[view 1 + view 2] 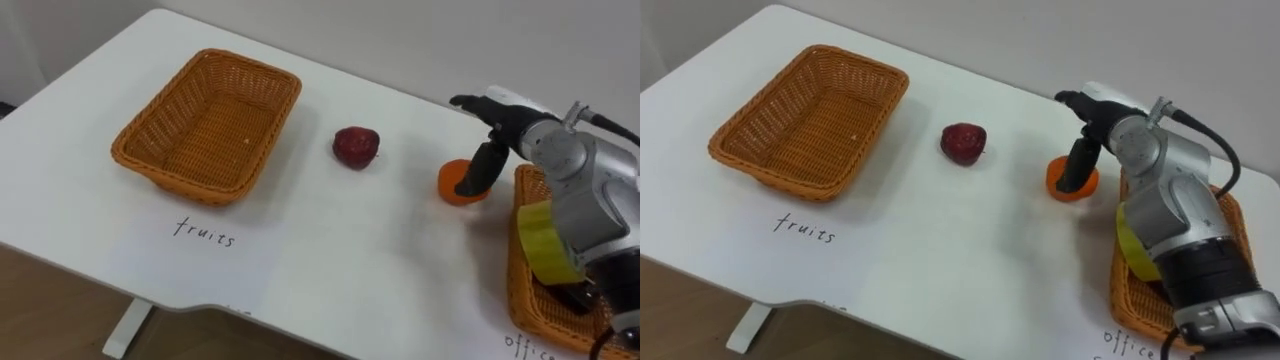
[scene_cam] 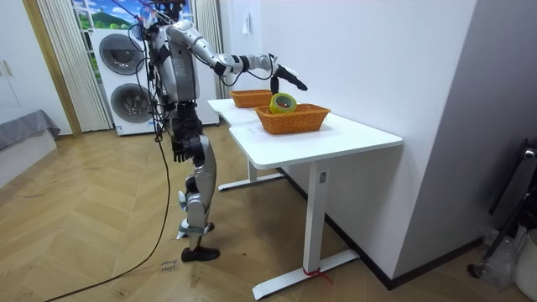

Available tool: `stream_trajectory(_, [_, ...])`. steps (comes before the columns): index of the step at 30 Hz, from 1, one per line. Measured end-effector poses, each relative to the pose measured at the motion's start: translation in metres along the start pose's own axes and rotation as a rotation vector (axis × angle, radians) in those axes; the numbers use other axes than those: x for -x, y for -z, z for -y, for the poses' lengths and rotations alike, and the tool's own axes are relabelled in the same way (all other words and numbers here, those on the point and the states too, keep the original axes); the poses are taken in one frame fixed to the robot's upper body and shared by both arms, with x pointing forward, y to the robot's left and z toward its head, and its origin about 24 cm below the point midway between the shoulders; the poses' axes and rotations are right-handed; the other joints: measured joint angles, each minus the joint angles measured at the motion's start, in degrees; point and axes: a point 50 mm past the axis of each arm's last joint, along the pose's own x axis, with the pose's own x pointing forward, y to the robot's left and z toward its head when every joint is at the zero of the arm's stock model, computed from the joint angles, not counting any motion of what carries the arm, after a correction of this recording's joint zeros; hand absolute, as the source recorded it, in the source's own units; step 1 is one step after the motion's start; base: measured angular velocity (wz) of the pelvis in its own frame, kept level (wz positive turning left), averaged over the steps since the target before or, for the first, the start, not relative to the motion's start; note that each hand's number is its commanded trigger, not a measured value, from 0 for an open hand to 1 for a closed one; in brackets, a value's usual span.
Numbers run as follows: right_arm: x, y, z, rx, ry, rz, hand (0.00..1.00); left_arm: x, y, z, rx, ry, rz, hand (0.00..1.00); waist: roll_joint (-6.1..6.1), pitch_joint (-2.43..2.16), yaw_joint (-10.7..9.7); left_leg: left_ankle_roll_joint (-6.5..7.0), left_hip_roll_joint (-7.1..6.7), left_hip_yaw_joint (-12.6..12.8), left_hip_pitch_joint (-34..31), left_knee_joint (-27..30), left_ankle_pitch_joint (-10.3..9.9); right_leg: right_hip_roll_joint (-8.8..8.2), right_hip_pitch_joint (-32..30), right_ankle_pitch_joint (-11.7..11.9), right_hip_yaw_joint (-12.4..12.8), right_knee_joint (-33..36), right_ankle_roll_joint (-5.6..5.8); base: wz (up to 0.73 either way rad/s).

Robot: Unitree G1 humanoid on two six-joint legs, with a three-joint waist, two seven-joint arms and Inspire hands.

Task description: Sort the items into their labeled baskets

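Right hand [image 1: 500, 115] is held spread over orange [image 1: 452, 186]; red fruit [image 1: 355, 146] is noted nearby, fruit basket [image 1: 170, 130] beyond; left hand [image 2: 179, 151] is hung idle.

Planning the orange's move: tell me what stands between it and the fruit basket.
The red apple lies between the orange and the fruit basket, roughly on the straight line across the table. Nothing else does.

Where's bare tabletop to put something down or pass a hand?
Free: front strip between fruits basket and office basket; gap between fruits basket and apple. Crowded: right side, where robot hand, orange and office basket bunch together.
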Motion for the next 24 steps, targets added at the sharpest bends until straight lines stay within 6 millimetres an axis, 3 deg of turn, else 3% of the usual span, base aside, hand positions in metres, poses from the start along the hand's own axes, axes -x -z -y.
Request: stream_trajectory(24, [-0.01, 0.019, -0.021, 0.045, -0.103, -0.115, 0.0, 0.0, 0.0, 0.004, -0.031, 0.025, -0.007, 0.0, -0.5, 0.48, 0.8, 0.1, -0.1, 0.3, 0.0, 0.0, 0.0, -0.1, 0.1, 0.0, 0.2, 0.1, 0.0, 0.0])
